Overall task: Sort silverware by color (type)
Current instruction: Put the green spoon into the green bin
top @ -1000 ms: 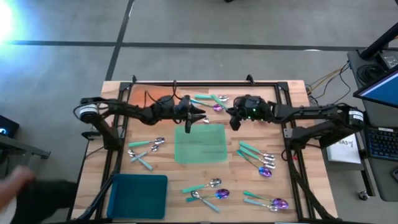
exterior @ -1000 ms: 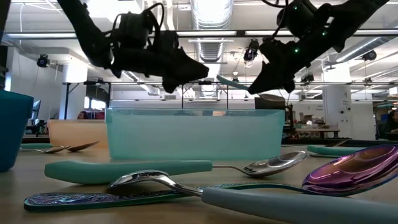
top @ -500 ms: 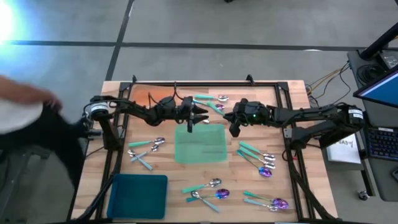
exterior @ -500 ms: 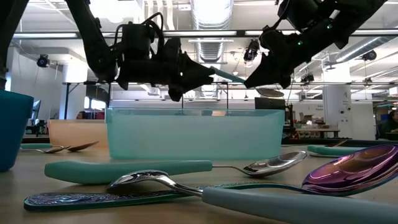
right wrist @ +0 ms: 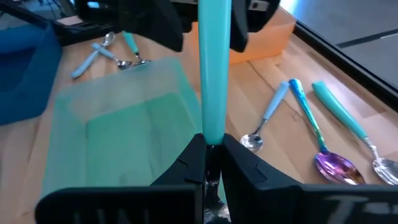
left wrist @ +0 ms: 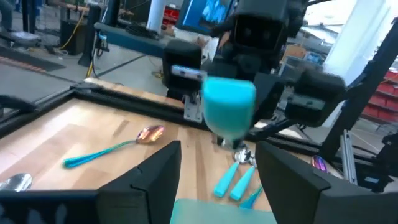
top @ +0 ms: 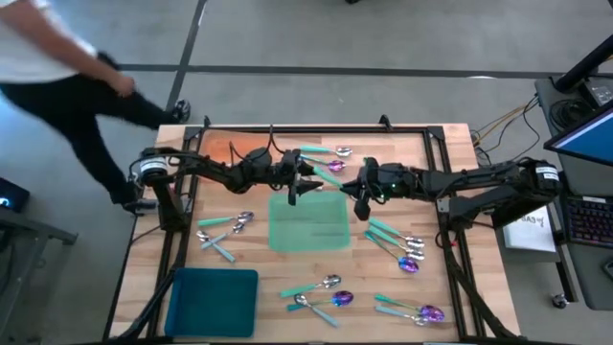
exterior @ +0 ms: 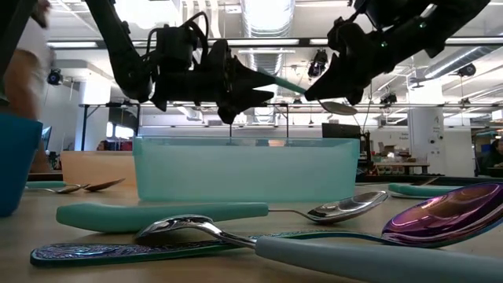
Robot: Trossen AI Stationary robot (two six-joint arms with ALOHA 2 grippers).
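My right gripper (right wrist: 211, 148) is shut on a teal-handled spoon (right wrist: 214, 68) held in the air over the far edge of the green tray (top: 308, 222). Its handle (exterior: 287, 84) points at my left gripper (top: 314, 179). My left gripper (left wrist: 219, 152) is open, and the handle's free end (left wrist: 229, 109) stands in the gap between its fingers; I see no touch. More silverware lies in loose groups on the table: at the far edge (top: 324, 153), at the left (top: 225, 230), at the right (top: 395, 241) and near the front (top: 321, 292). My right gripper pinches the spoon between its two fingers at the neck, where the teal handle ends (right wrist: 212, 138). The fingers come from the table's right, slanting slightly down, and lie along the spoon. The handle sticks out ahead of them and the silver bowl (exterior: 339, 108) shows under the gripper. The spoon is lifted clear.
An orange tray (top: 225, 150) lies at the far left and a teal tray (top: 213, 302) at the near left corner. A black frame (top: 316, 127) rims the table. A person (top: 57, 67) walks past beyond the table's far left corner.
My left gripper has opened partway. My right gripper has carried the spoon toward the table's left, so the handle's free end now stands between my left gripper's fingers. A person has walked into the high view at the left.
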